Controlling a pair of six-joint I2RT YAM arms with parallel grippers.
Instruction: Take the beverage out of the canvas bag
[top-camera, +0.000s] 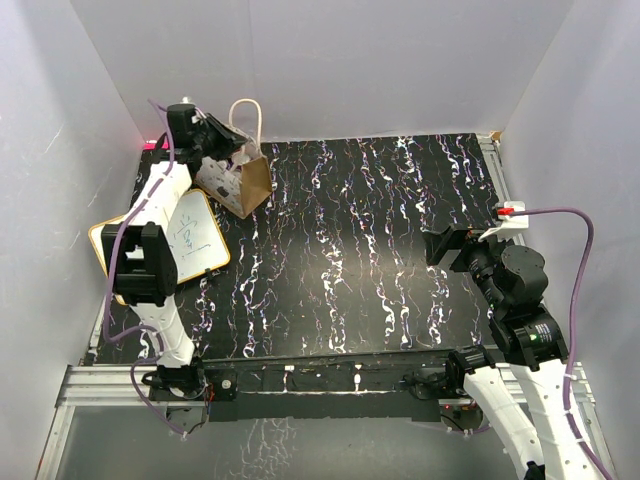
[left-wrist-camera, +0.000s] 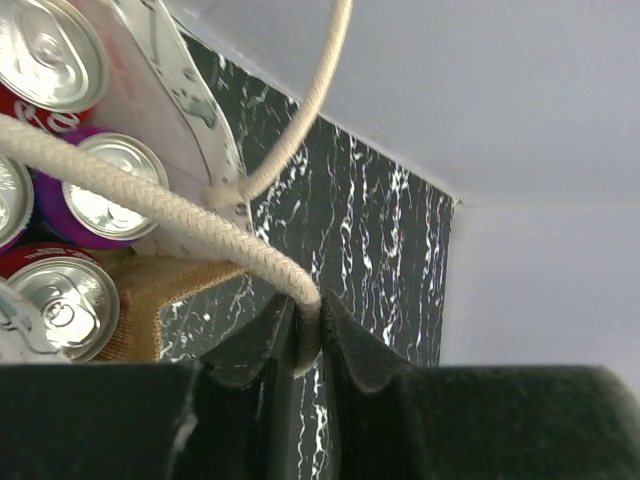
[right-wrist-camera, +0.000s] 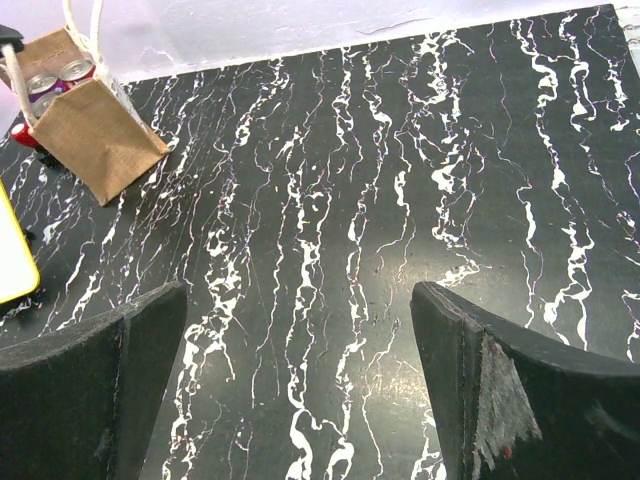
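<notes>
The left gripper (left-wrist-camera: 305, 335) is clamping its 2 fingers together on 1 cream rope handle (left-wrist-camera: 190, 220) of the canvas bag (top-camera: 247, 186). The bag is sitting at the upper left of the overhead view, near the back wall and just beside the whiteboard (top-camera: 195, 235). It is looking tilted rather than square to the table (top-camera: 380, 260), with its second handle (top-camera: 245, 115) looping up above it. In the left wrist view, the bag's mouth is showing at the upper left of the frame with at least 3 cans (left-wrist-camera: 100, 190) standing inside, red and purple, none lifted out. The held handle is stretching across the mouth above them. The right gripper (right-wrist-camera: 300, 330) is hanging over bare table at the right middle of the overhead view, its fingers spread wide with nothing between them, well apart from the bag. The step in hand is looking like pulling the bag upright by its handle. The next move is probably calling for the left arm to finish setting the bag upright by that handle with the cans still inside while the right arm is staying where it is.
</notes>
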